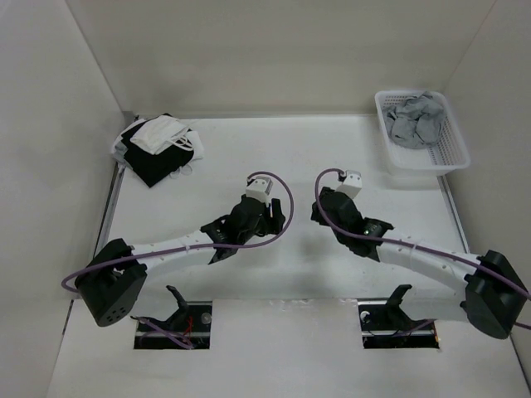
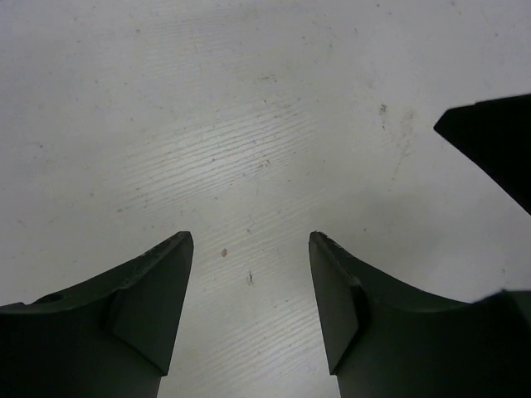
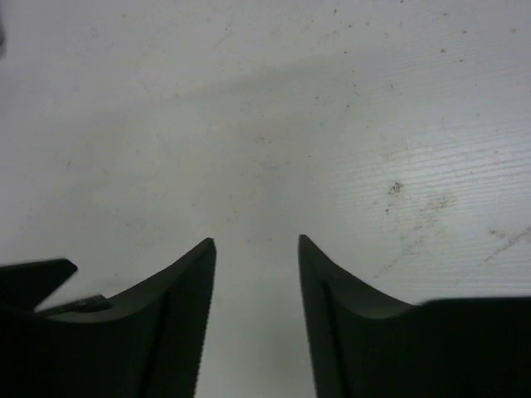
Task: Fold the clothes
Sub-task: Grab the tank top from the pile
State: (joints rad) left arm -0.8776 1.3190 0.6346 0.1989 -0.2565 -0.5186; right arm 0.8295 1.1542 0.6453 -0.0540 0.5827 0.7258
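The clothes lie as a crumpled light grey bundle inside a white basket at the back right of the table. Neither gripper touches them. My left gripper hovers low over the bare middle of the table, open, with only tabletop between its fingers. Close to its right, my right gripper faces it, also open and holding nothing. A dark tip of the right gripper shows at the edge of the left wrist view.
A pile of black and white garments sits at the back left corner. White walls enclose the table on three sides. The white tabletop is faintly scuffed under both grippers.
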